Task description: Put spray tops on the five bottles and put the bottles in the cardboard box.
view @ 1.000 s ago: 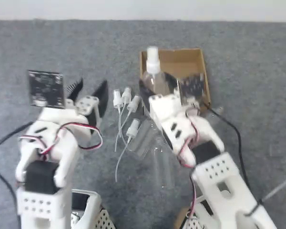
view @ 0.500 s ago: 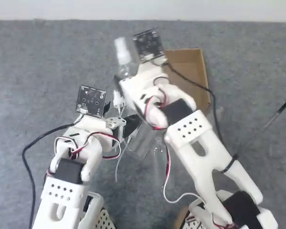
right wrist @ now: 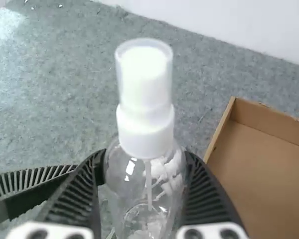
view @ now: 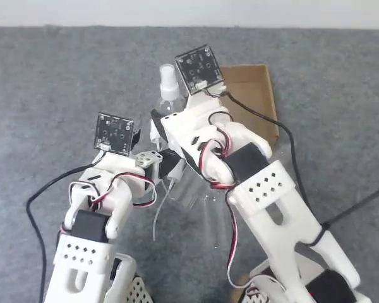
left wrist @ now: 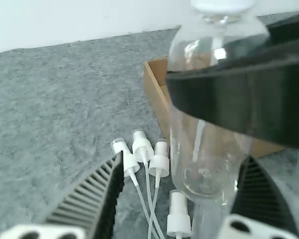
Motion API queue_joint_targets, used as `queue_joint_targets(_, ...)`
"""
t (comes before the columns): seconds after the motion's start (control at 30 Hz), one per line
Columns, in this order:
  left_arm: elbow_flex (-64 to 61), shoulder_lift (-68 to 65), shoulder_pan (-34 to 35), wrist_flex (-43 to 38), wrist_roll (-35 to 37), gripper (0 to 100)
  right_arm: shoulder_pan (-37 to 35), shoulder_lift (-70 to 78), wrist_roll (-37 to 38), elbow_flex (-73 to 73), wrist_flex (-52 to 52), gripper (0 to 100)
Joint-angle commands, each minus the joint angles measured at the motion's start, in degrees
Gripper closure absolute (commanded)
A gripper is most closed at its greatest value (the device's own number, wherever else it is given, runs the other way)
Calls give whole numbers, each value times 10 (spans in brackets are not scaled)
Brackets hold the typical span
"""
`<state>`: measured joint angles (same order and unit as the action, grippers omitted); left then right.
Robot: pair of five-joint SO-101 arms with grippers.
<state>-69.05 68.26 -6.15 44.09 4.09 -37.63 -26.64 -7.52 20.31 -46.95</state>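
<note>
My right gripper (right wrist: 144, 172) is shut on a clear bottle (right wrist: 144, 164) with a white spray top (right wrist: 143, 94), held upright above the carpet just left of the cardboard box (view: 256, 95). In the high view the bottle (view: 169, 95) stands out from the right gripper (view: 167, 123). My left gripper (left wrist: 184, 164) is open, one finger on each side of the bottle's lower half (left wrist: 204, 149) without touching it. Several loose spray tops (left wrist: 142, 149) with long tubes lie on the carpet below it.
Clear bottles without tops (view: 205, 199) lie on the grey carpet between the two arms, partly under the right arm. The box (right wrist: 261, 159) looks empty where I can see inside. Open carpet stretches to the left and far side.
The right arm swung the capped bottle from over the box to the left, then eased it slightly back right. The left arm came in and put its open fingers around the bottle.
</note>
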Motion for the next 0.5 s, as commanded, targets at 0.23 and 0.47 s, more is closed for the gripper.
queue_joint_targets(0.23, -6, 12, 73, -15, 2, 733, 131, 150, 63, -8, 312, 993)
queue_joint_targets(0.47, -15, 11, 94, -42, 3, 923, 166, 330, 60, -95, 392, 993)
